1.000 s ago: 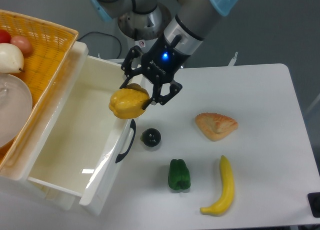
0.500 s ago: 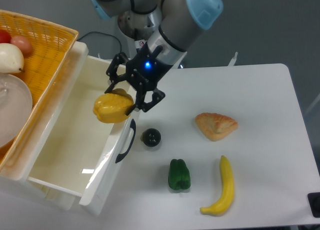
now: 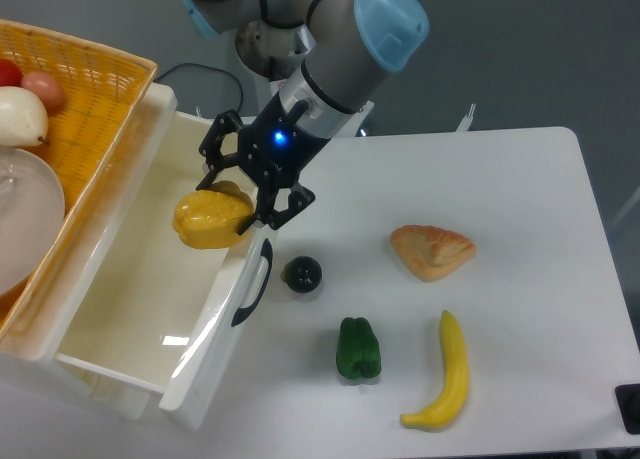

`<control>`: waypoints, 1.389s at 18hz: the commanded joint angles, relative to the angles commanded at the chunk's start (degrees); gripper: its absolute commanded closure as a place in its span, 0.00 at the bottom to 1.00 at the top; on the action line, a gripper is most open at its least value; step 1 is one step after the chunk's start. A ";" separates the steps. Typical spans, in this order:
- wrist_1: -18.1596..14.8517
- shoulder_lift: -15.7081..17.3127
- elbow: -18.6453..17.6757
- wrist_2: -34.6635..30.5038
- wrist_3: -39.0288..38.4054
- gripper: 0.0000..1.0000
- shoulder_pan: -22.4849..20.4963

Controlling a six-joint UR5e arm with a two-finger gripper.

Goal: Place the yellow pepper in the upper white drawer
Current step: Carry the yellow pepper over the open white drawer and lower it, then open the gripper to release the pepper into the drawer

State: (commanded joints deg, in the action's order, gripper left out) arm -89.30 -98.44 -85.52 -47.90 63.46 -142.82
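Camera view: black two-finger gripper (image 3: 240,194) clamps the glossy yellow bell pepper (image 3: 210,219), which hangs just inside the front wall of the open white plastic drawer (image 3: 130,309).

One fixed camera watches me from high above the front of the counter (image 3: 520,179), tilted steeply down and facing toward my base, which stands beyond the counter's far edge at the top of the view. It sits near enough that the counter spills past the bottom and right borders. Left of the counter, the upper white drawer (image 3: 140,309) lies almost whole in view, while the woven basket (image 3: 80,99) left of the drawer is cut off by the left border. My upper arm leaves the view at the top. No second view overlaps this one.
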 joint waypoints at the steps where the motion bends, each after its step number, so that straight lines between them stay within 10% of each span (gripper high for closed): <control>1: 0.00 0.26 0.00 0.00 0.00 0.66 0.00; 16: 0.09 0.62 0.00 0.70 -2.11 0.65 1.67; 25: 0.97 -0.44 -0.26 0.53 -1.58 0.37 2.02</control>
State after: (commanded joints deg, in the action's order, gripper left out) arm -88.33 -98.88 -85.78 -47.37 61.87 -140.80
